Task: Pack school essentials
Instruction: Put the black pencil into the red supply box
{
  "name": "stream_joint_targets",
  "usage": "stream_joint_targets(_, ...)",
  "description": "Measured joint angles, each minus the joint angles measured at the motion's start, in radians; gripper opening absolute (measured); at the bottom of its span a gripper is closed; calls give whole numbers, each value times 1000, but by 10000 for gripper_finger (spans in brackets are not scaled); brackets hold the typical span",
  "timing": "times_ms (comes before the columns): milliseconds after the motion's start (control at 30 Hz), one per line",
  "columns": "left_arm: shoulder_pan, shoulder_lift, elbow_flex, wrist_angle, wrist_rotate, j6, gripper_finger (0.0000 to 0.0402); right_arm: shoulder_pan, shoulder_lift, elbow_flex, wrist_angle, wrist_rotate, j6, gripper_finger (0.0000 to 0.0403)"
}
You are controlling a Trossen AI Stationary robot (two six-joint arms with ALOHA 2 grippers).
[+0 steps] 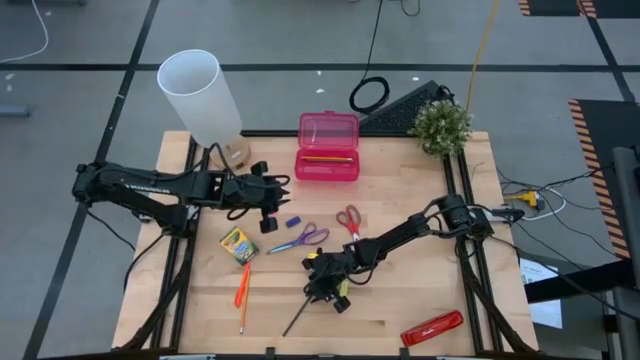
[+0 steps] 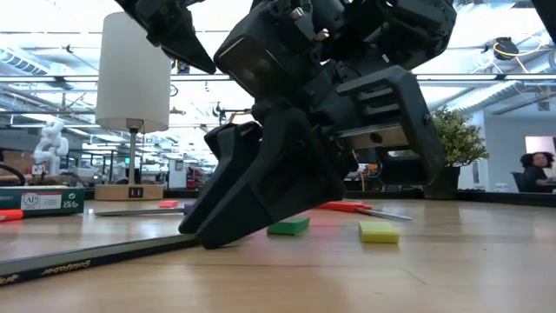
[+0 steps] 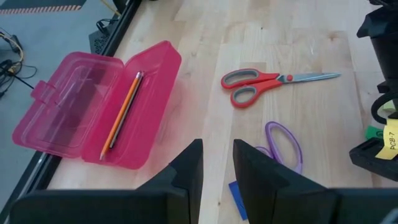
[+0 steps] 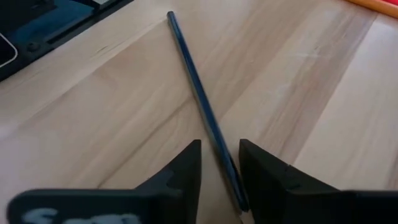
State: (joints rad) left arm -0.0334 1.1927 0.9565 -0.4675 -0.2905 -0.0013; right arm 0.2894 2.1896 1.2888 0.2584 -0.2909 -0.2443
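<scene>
The right gripper (image 1: 327,290) is lowered to the table (image 1: 420,290) near its front middle, directly over the upper end of the dark pencil (image 4: 202,106). In the right wrist view the two fingers (image 4: 183,165) are parted only narrowly, and the pencil runs between them and away across the wood. Whether the fingers press on the pencil cannot be told; the pencil lies flat on the table. In the low view the gripper's tips are seen down at the table surface, with the pencil stretching out beside them.

A green piece (image 2: 288,226) and a yellow piece (image 2: 379,231) lie just behind the gripper in the low view.

The left gripper (image 1: 268,210) is held above the table's left half, near the blue piece (image 1: 293,221). Its fingers (image 3: 186,168) are set slightly apart with nothing between them.

The pink case (image 1: 328,146) lies open at the back middle, with pencils (image 3: 122,115) inside. The red scissors (image 1: 348,220) and the purple scissors (image 1: 300,239) lie between the two grippers. The crayon box (image 1: 238,245) lies left of the purple scissors, and an orange pencil (image 1: 241,290) lies in front of it. A red bar (image 1: 432,327) lies at the front right, well apart from the rest.
</scene>
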Motion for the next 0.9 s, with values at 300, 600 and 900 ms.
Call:
stream_joint_targets(300,0,0,0,0,0,3,93,0,1,0,1,-2,-6,37)
stream_joint_targets(600,0,0,0,1,1,2,93,0,1,-1,4,-2,-7,19)
stream_joint_targets(900,-1,0,0,1,1,-2,93,-4,-4,-2,11,-5,-4,21)
